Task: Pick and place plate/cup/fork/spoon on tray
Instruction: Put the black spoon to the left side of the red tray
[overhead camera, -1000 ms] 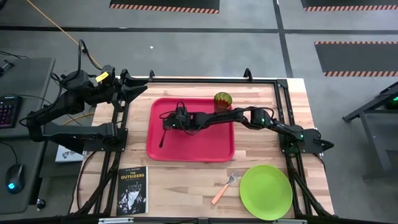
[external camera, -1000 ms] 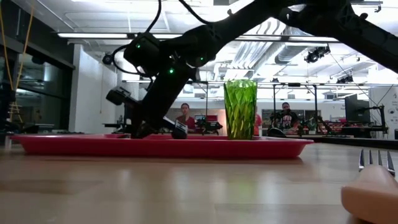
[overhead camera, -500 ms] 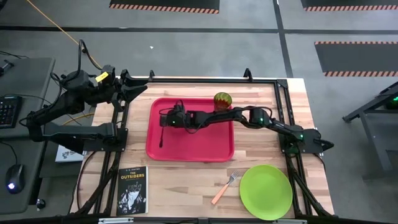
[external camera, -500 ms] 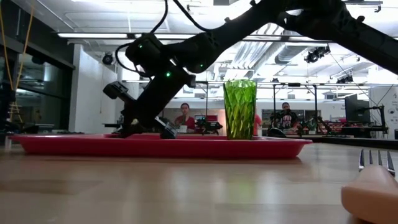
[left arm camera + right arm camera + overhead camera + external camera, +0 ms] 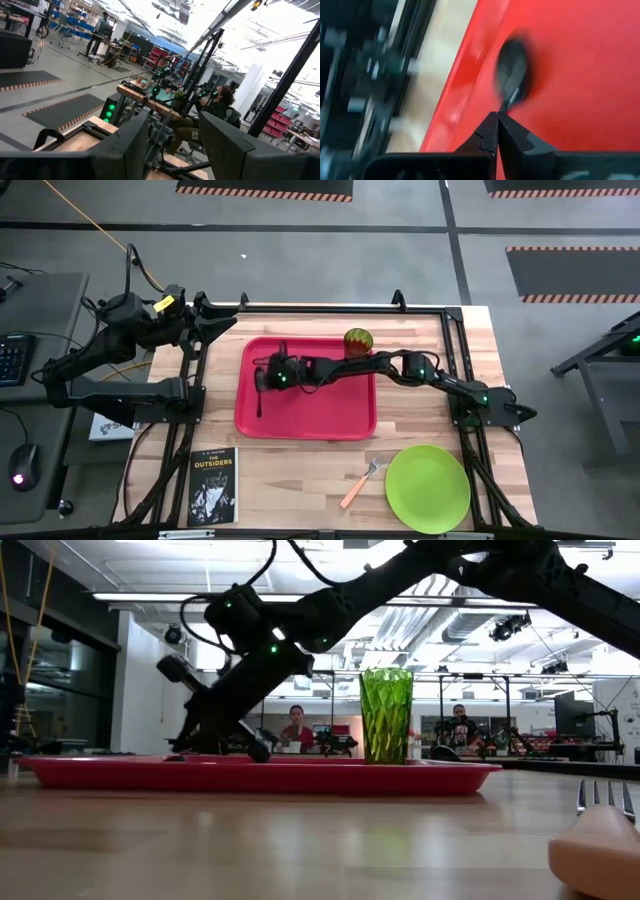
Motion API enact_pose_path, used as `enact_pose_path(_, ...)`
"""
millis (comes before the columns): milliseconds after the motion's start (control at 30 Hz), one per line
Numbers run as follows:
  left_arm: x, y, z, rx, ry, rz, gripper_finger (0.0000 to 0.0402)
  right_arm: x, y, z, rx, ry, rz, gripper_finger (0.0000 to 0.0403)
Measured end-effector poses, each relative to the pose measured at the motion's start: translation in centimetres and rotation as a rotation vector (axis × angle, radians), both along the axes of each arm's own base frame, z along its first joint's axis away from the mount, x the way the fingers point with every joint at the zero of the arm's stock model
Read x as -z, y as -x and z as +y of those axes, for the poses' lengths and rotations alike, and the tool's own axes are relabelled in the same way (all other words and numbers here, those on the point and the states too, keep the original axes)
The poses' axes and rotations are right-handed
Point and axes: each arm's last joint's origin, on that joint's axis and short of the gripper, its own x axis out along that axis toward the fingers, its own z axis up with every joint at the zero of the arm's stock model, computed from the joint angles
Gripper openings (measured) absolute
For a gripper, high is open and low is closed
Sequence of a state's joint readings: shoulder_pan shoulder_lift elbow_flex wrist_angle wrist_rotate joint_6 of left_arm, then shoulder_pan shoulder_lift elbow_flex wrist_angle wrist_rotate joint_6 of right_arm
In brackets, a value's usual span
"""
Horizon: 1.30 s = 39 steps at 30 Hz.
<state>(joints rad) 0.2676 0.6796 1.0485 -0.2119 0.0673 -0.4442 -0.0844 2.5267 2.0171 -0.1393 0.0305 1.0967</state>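
Shifted further toward the left rim of the tray (image 5: pixel 330 420) compared with a second ago: right pincer (image 5: pixel 262 373), now low over the tray's left part, arm stretched across from the right side of the tabletop (image 5: pixel 300 470). Closed to a point in the right wrist view (image 5: pixel 497 118), tips pinching the thin handle of the spoon (image 5: pixel 511 70), bowl lying on the red floor just inside the rim. Seen from above, spoon (image 5: pixel 259 395) a dark sliver along the tray's left side. Unchanged otherwise.

Counted: one tray; one cup (image 5: pixel 358 341) upright in the tray's far right corner, also clear in the low view (image 5: pixel 386 714); one spoon; one fork (image 5: pixel 361 481) on bare wood near the front, just beside one plate (image 5: pixel 428 488), both off the tray; one black book (image 5: pixel 212 485) at the front left.

Left pincer (image 5: pixel 172 145) parked high above the tabletop's far left corner, fingers apart, holding nothing.
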Motion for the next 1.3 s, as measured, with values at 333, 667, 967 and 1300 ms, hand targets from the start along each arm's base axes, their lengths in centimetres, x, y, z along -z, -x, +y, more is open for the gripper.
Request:
enact_pose_path(333, 0.0, 0.0, 0.0, 0.000, 0.001, 0.001, 0.0170, 0.3, 0.1, 6.1, -0.421, 0.121, 0.025, 0.0000)
enact_pose_path(667, 0.0, 0.0, 0.0, 0.004, 0.026, -0.004, 0.0170, -0.3, 0.2, 9.3, -0.525, 0.431, 0.081, 0.0000)
enact_pose_path(967, 0.0, 0.0, 0.0, 0.004, 0.026, -0.004, 0.0170, -4.8, -0.7, 10.1, -0.748, 0.781, 0.087, 0.0000)
enact_pose_path(1300, 1.3, -0.1, 0.0, 0.013, 0.050, 0.134, 0.0164, -3.6, -0.2, 8.9, -0.729, 0.689, 0.278, 0.0000)
